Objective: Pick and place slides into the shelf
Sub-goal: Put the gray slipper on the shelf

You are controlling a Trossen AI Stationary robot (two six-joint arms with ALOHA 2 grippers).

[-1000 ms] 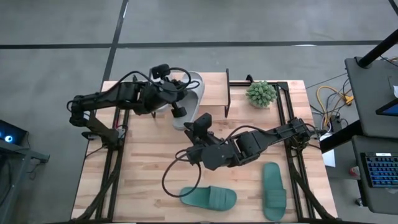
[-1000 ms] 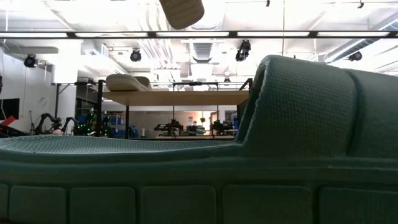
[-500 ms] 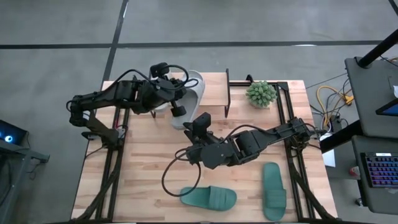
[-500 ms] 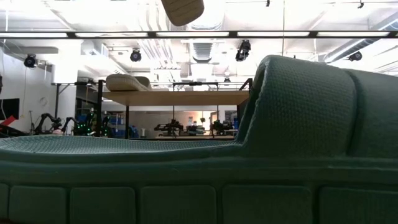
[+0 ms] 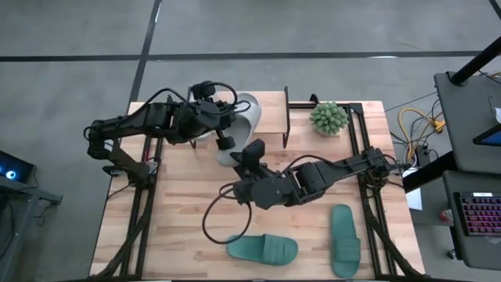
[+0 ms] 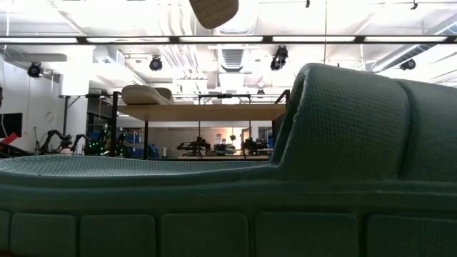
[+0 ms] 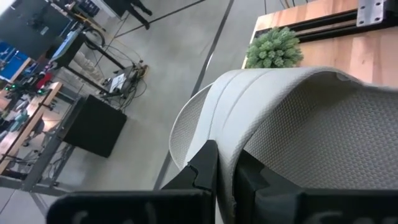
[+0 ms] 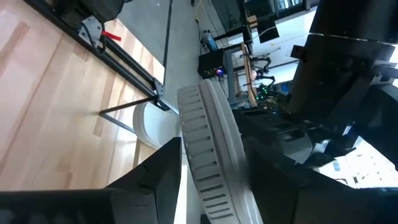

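One pale slide hangs in the air above the shelf's near left corner; the low view shows it high up as the pale slide. My left gripper is shut on it, and my right gripper is part open around it. A second pale slide lies sole-down on the shelf. Two teal slides lie flat near the table's near edge. One teal slide fills the low view's foreground. My left gripper pinches the pale slide's strap at its edge, one finger outside the strap and one finger under it. The slide is lifted clear. My right gripper has the pale slide edge-on between its two fingers, which lie against the ribbed side wall. One finger is on one face and one finger on the other. The slide stands clear of the table.
A small potted plant stands at the table's far right, beside the shelf. Black rails run along the table's sides. Bare wood lies between the arms and the teal slides.
My right gripper has crept a little toward the table's far left, closer to my left gripper. The lifted pale slide has shifted slightly with it. Neither gripper has visibly opened or shut.
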